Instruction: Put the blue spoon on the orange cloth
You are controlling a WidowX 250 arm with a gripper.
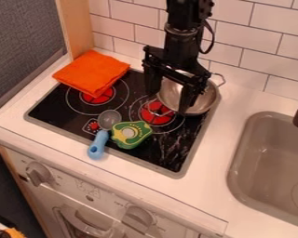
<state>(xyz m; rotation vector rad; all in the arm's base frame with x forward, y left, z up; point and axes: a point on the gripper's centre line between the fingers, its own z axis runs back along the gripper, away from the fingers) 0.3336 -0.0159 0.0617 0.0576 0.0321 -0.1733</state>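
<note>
Stovetop: supports both task items.
Cloth: folded flat across back corner, likely as landing pad.
Gripper: mine, spread and empty, probably for grasping.
Spoon: bowl on stovetop, handle reaching counter, probably pinchable there.

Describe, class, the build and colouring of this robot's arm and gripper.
The arm is black, with chunky jointed sections and a thin black cable looping out at one side. The gripper is also black: a wide crossbar carrying two long, blocky fingers.
</note>
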